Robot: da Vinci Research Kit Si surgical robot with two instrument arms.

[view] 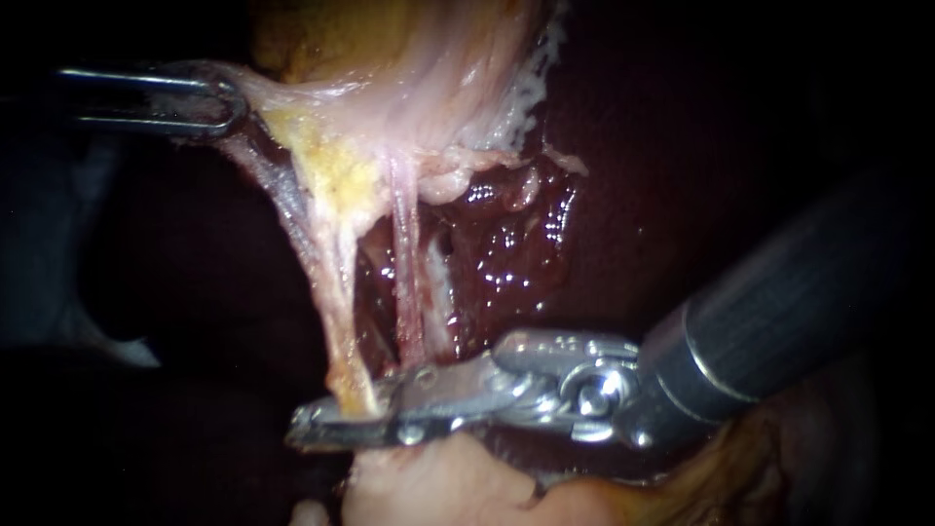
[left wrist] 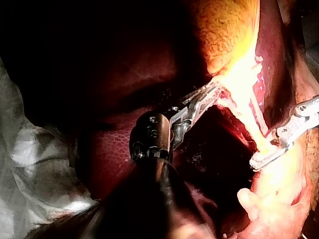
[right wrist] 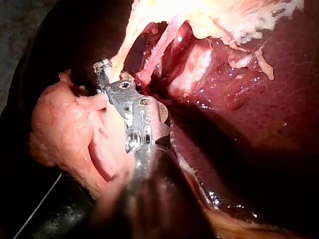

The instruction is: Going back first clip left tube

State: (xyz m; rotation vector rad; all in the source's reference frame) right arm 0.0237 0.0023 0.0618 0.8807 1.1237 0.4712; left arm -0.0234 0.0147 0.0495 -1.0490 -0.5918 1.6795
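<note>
Endoscope view: L instrument (view: 226,97) hand clamped on gallbladder (view: 409,88), R instrument (view: 341,421) hand closed round half-hidden left tube (view: 336,292)

endoscope close front-on; 2 wrist cams share tubes (view: 404,263).

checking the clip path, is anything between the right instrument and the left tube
Nothing visible does: the right instrument has its tip at the low end of the left tube. The right tube runs close beside it, not in between.

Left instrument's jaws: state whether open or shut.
Shut on the pale tissue: the left instrument clamps it from both sides, and it stretches taut away.
</note>
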